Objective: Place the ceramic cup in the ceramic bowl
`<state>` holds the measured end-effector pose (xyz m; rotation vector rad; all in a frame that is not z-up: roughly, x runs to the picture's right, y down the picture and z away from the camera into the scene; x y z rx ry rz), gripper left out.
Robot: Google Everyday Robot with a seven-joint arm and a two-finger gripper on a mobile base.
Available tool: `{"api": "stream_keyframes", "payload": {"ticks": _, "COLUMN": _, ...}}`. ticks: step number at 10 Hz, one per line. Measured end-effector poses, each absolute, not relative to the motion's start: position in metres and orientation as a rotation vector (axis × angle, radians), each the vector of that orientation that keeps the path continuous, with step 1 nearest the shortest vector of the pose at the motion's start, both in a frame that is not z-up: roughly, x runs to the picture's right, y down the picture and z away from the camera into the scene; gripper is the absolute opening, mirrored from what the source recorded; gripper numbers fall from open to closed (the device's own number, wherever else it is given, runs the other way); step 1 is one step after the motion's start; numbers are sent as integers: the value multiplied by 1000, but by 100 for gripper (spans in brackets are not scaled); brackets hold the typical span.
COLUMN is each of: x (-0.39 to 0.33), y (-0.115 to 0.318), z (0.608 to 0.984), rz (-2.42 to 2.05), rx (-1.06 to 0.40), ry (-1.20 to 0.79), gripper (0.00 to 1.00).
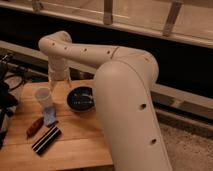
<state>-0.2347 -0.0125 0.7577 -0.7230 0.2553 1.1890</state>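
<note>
The white ceramic cup (42, 96) stands upright on the wooden table (75, 145) at the left. The dark ceramic bowl (81, 99) sits just to its right, apart from it, with faint pale marks inside. My big white arm reaches from the right foreground over the table's back edge and bends down. My gripper (56, 82) hangs at its end, behind the cup and slightly to its right, left of the bowl. It holds nothing that I can see.
A blue packet (49, 117) lies just in front of the cup. A red-brown item (34, 126) and a black striped bar (46, 139) lie nearer the front left. Dark equipment with cables (6, 92) stands at the table's left edge.
</note>
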Motion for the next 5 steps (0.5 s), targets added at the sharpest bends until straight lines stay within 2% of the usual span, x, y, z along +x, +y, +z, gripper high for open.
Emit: {"api": "stream_keyframes", "payload": {"ticks": 5, "x": -262, "y": -24, "z": 791, "rz": 1259, "rx": -736, "ry": 171, "gripper": 65}}
